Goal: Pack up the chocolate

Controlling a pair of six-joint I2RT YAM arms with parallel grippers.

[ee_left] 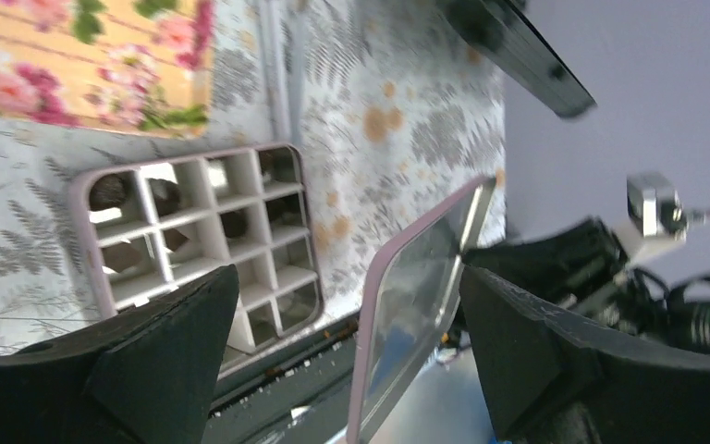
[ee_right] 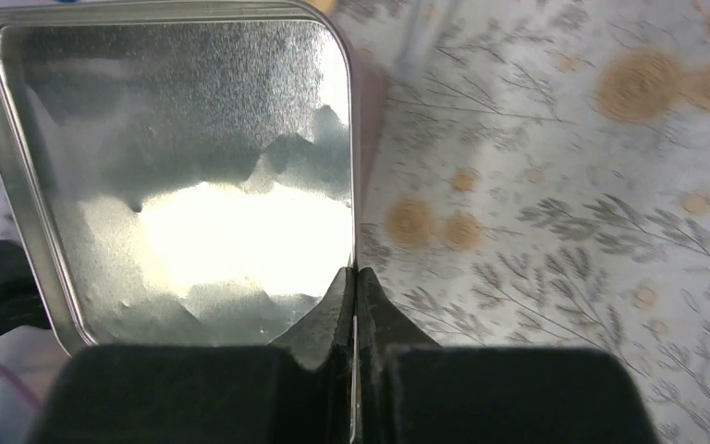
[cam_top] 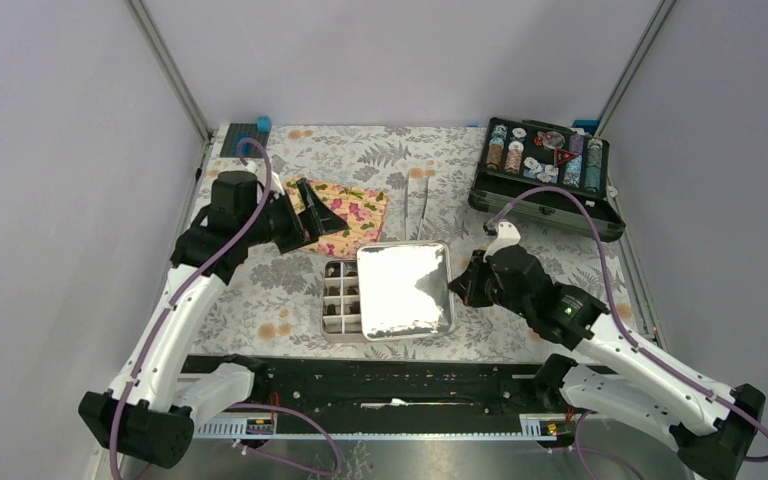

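— State of right hand (ee_right: 355, 273)?
— Pressed together on the edge of the silver lid (cam_top: 405, 290); lid tilted, over the right part of the gridded box (cam_top: 326, 305).
— State of left hand (cam_top: 322, 210)?
— Fingers spread apart, gripping nothing; raised over the floral cloth (cam_top: 360, 215), just behind the box.
— Position of chocolate (ee_left: 111, 191)?
— Seated in the uncovered left compartments of the box, itself on the patterned surface (cam_top: 260, 290); just forward of the left hand, across the lid from the right hand.
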